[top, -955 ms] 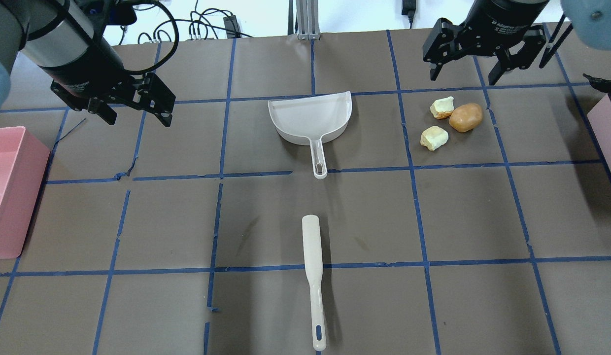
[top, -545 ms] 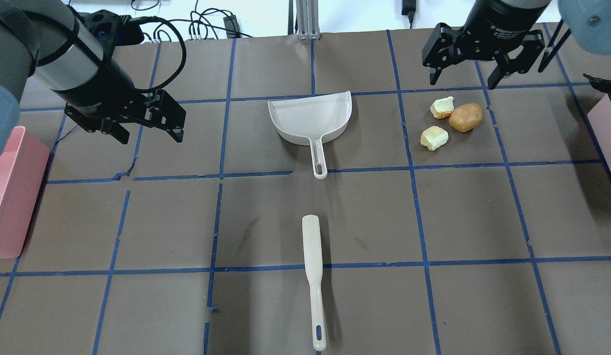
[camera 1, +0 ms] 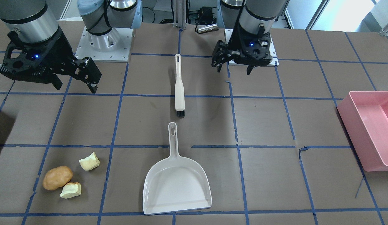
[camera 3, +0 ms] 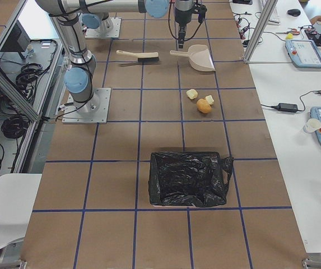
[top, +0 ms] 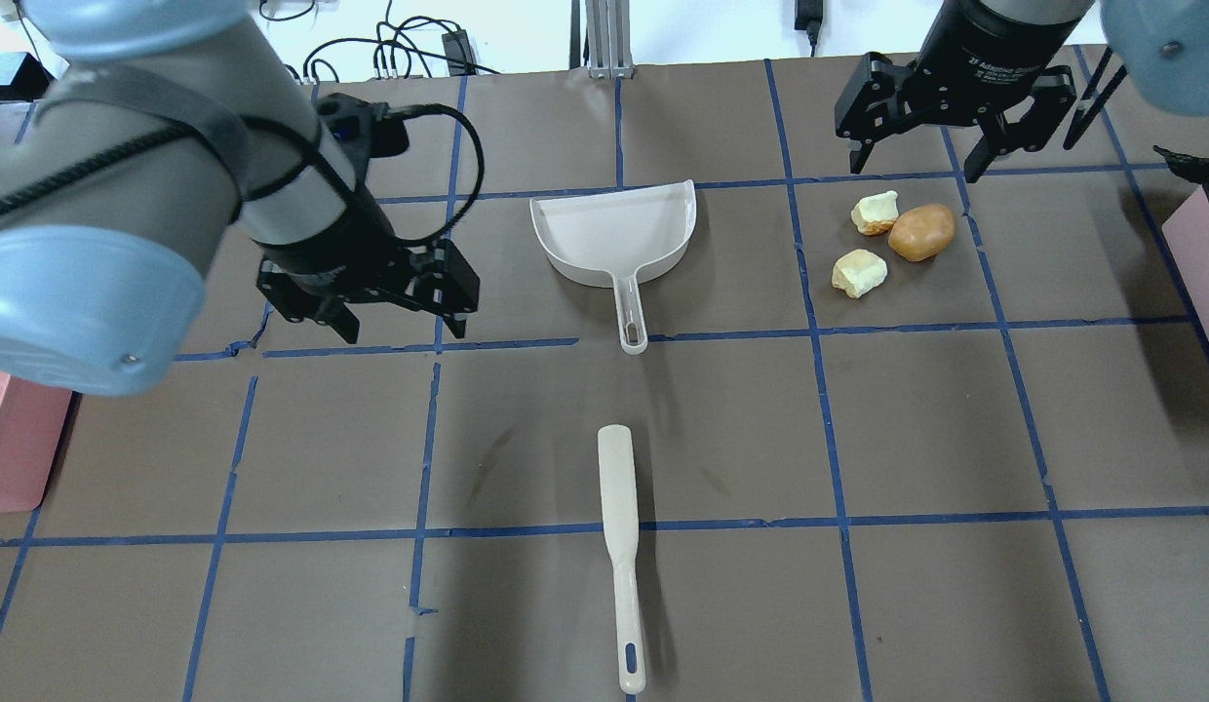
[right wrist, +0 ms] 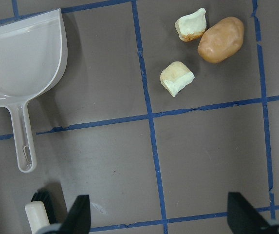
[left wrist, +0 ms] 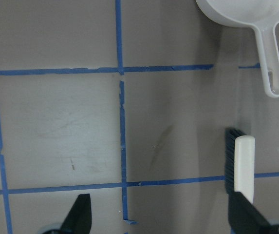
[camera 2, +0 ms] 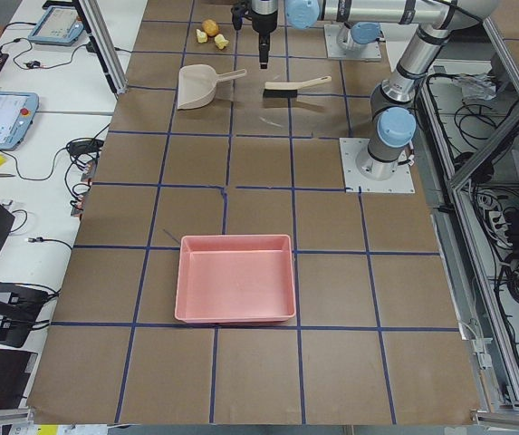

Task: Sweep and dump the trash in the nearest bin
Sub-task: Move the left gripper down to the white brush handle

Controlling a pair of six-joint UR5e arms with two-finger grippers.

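The trash lies at the far right: an orange-brown potato-like lump and two pale yellow chunks, also in the right wrist view. The white dustpan lies at the table's middle, handle toward the robot. The white brush lies nearer the robot, bristles toward the pan. My left gripper is open and empty, hovering left of the dustpan handle. My right gripper is open and empty, hovering on my side of the trash.
A pink bin stands at the table's left edge, partly under my left arm in the overhead view. A bin lined with a black bag stands at the right end. Blue tape lines grid the brown table.
My left arm has swung right and toward the table's middle, from near the pink bin to beside the dustpan handle. The right gripper has barely moved. Nothing on the table moved.
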